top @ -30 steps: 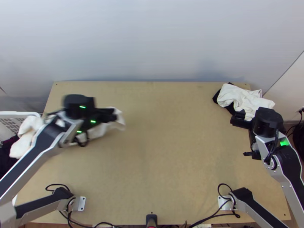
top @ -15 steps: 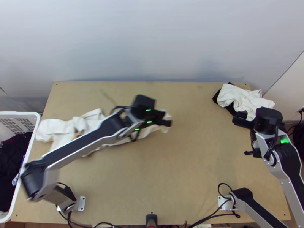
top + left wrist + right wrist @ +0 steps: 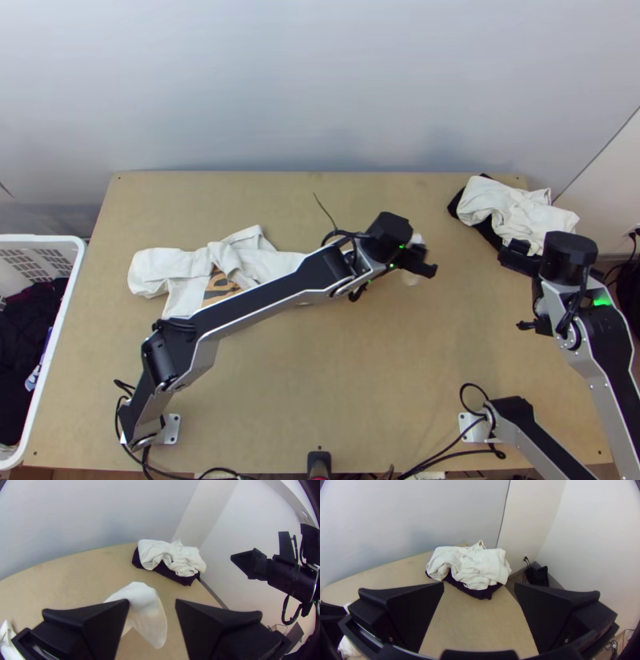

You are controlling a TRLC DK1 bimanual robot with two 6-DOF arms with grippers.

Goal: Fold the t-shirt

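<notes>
The white t-shirt [image 3: 188, 272] lies crumpled on the left half of the table, a brown print showing, and stretches under the left arm towards its gripper. At the table's right middle is the left gripper [image 3: 421, 262], with white cloth beside it. In the left wrist view, the left gripper [image 3: 152, 605] has its fingers apart, and a raised flap of the white shirt [image 3: 148, 613] stands by one finger. The right gripper [image 3: 520, 258] is near the right edge; in the right wrist view this gripper [image 3: 479, 588] is open with nothing between its fingers.
A pile of white cloth [image 3: 512, 210] over dark cloth lies at the table's back right corner, just beyond the right gripper. A white basket [image 3: 50, 352] with dark clothes stands along the left edge. Bare wood [image 3: 352, 384] stretches across the front middle.
My left gripper has swung far to the right across the table, and the shirt has been drawn out and dragged rightward with it. The right gripper has shifted slightly to the right.
</notes>
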